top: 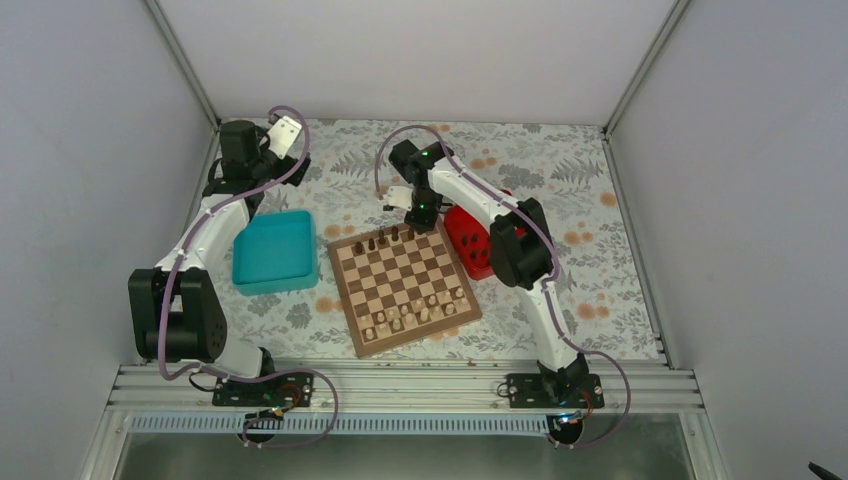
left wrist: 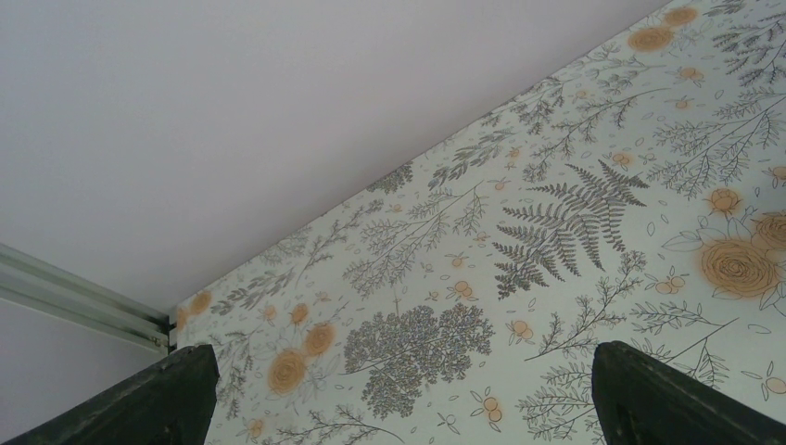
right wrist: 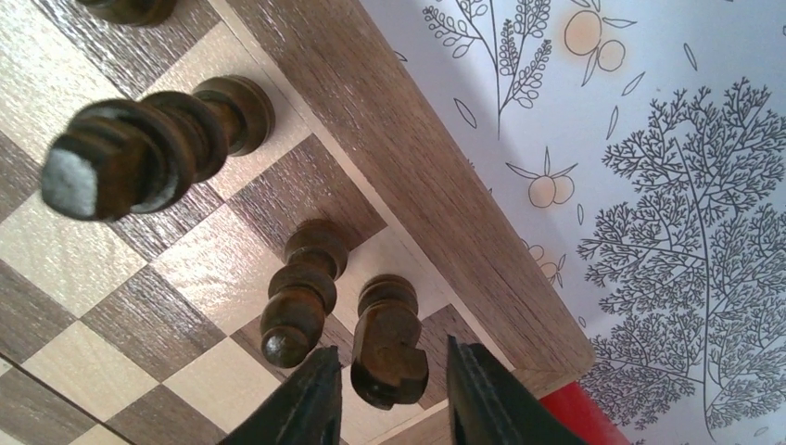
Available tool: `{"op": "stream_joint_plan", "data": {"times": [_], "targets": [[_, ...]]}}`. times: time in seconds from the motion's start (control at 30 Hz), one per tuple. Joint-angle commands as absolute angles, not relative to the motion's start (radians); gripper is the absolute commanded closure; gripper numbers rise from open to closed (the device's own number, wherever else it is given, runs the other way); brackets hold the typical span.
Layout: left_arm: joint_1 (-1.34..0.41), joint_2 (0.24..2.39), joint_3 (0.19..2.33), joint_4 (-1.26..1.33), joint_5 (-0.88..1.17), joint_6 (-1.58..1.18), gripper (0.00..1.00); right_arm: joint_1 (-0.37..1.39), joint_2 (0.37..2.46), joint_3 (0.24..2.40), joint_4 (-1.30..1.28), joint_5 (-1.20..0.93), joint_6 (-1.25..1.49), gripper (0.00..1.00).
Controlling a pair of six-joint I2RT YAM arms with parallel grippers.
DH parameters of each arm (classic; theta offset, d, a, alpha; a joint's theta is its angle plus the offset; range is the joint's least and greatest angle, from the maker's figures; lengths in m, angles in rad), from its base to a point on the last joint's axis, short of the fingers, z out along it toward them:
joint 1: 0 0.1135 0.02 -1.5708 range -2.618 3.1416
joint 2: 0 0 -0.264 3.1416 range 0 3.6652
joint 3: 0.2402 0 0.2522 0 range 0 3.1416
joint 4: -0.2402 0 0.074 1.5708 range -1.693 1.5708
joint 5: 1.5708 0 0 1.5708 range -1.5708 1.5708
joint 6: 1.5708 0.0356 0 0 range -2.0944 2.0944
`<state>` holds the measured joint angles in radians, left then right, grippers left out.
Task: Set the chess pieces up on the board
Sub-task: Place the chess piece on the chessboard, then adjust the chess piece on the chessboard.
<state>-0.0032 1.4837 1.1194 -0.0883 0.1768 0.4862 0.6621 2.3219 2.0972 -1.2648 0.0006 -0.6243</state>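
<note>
R claw [right wrist: 390,357]: spread, I see gaps both sides of dk knight [right wrist: 386,334] betw fingers.
Knight: upright, edge row of board [right wrist: 417,176], nr its corner.
L claw [left wrist: 403,357]: spread, empty, above floral mat [left wrist: 556,278].

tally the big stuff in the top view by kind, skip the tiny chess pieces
trays: 2, teal tray and red tray
chessboard: 1
robot arms: 2, left arm and right arm
total: 5
</note>
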Motion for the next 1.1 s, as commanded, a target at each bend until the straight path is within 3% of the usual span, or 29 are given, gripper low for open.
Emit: {"op": "stream_joint_plan", "data": {"times": [0.0, 0.1, 0.33, 1.07], "targets": [[-0.006, 1.482, 1.112, -0.077, 0.187, 0.492, 0.0, 0.675, 2.301, 2.115, -1.268, 0.023, -0.62, 0.65], [-0.006, 1.482, 1.11, -0.076, 0.187, 0.492, 0.0, 0.675, 2.285, 2.131, -1.272, 0.025, -0.621, 0.59], [-0.006, 1.48, 1.112, -0.077, 0.187, 0.492, 0.0, 0.675, 2.26, 2.171, -1.287, 0.025, -0.634, 0.55], [-0.006, 1.478, 1.108, -0.08, 0.184, 0.495, 0.0, 0.735, 2.278, 2.137, -1.281, 0.011, -0.661, 0.56]]}}
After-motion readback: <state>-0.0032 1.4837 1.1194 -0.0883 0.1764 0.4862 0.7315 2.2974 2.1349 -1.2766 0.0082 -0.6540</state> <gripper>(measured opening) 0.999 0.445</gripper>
